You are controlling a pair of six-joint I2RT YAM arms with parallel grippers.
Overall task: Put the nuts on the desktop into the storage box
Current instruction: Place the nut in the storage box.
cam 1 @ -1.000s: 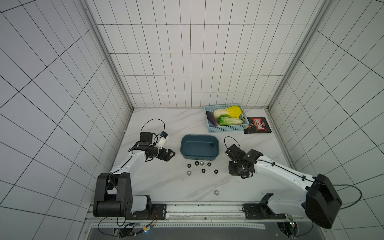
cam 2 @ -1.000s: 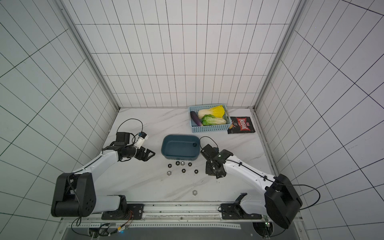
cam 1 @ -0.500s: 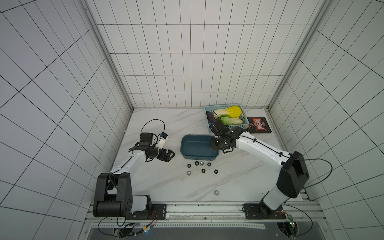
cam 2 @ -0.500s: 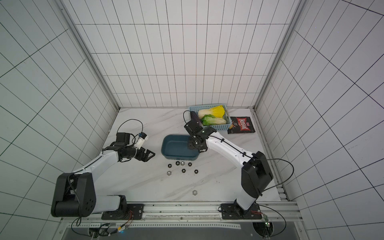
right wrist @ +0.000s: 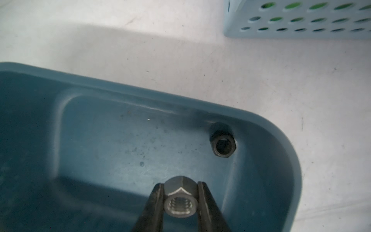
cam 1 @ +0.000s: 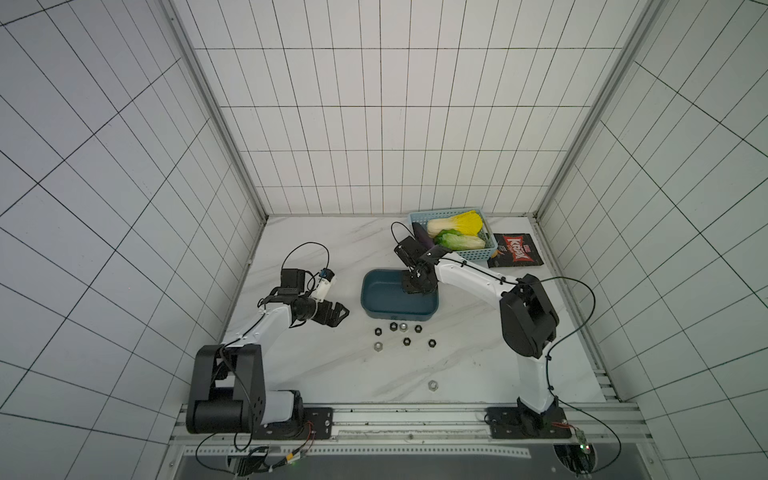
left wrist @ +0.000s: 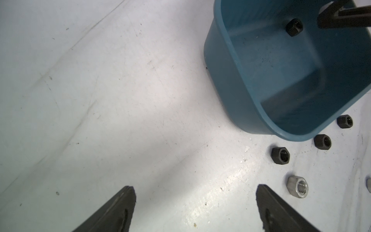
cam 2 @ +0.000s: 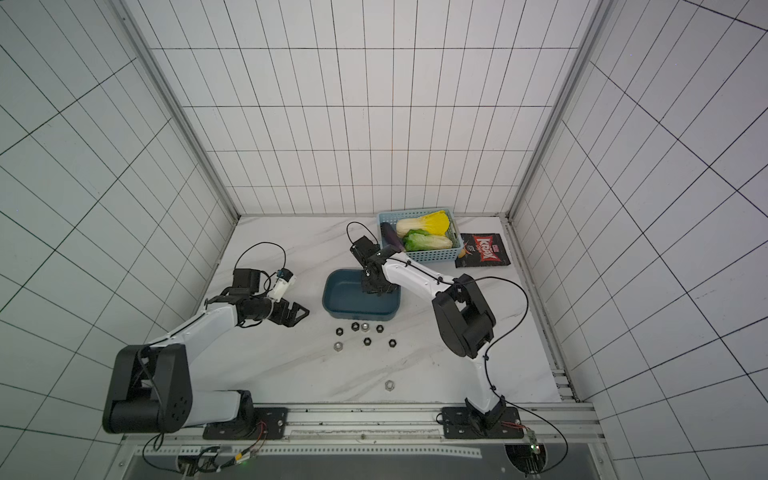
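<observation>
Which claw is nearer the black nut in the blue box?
Right. The right gripper, holding a silver nut, hangs over the storage box near the black nut; the left gripper is outside it.

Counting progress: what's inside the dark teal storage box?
One black nut lies on the storage box floor by a corner. The right end effector holds a silver nut over the box, not yet released. The floor beneath that end effector is covered; nothing else shows.

On the black snack bag (cam 1: 516, 254) — red-and-white lettering, apparently "Krax"; smaller print unreadable
</observation>
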